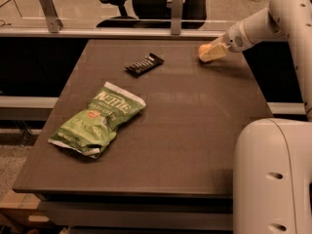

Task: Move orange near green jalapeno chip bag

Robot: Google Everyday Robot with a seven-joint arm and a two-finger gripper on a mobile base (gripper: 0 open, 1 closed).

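Observation:
The orange (202, 48) sits at the far right of the dark table (195, 130), mostly covered by my gripper (210, 53), which reaches in from the right at table height and is right at the fruit. Only the orange's left side shows. The green jalapeno chip bag (99, 120), crinkled with white lettering, lies flat at the table's front left, far from the orange and the gripper.
A small black snack bar (144, 64) lies at the back middle of the table. A glass partition with metal posts (176, 12) runs behind the table. My white base (273, 179) stands at the front right corner.

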